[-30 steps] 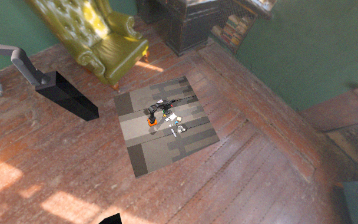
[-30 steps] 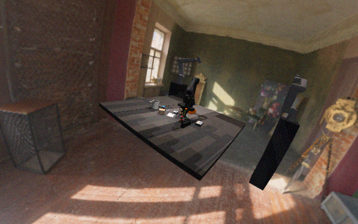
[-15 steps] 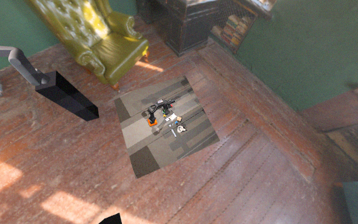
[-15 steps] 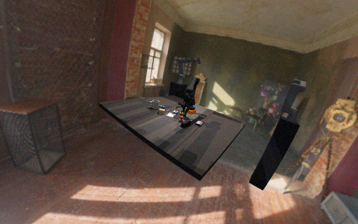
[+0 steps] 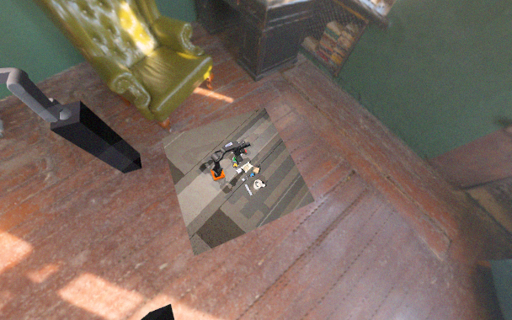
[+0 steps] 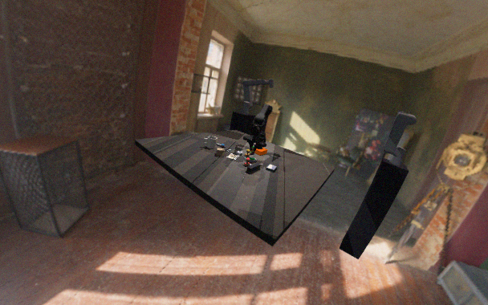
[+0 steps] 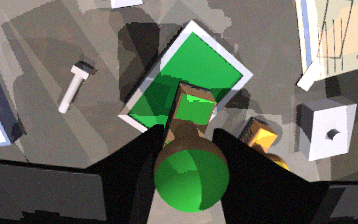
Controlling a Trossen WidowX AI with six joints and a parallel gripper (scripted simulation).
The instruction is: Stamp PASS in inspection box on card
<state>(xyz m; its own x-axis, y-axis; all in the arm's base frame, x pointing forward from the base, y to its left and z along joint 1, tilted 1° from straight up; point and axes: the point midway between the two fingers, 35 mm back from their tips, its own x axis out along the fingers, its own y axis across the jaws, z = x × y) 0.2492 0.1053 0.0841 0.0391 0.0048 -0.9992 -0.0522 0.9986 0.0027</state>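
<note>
Green-topped stamp: you have it gripped between the fingers of your claw, its round knob toward the wrist camera, its brown block end over the green ink pad. Contact with the pad: cannot tell. Just beside the pad, a yellow-topped stamp; next, a pale block with a dark knob. Card beyond these, partly in frame. Opposite side of pad: small white T-shaped piece, lying apart.

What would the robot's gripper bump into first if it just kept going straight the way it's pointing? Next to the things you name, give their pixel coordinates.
Probably the green ink pad (image 7: 207, 62): in the wrist view, the green-topped stamp (image 7: 191, 180) held in the gripper (image 6: 250, 140) (image 7: 188, 134) overlaps it. How much gap remains is unclear.
</note>
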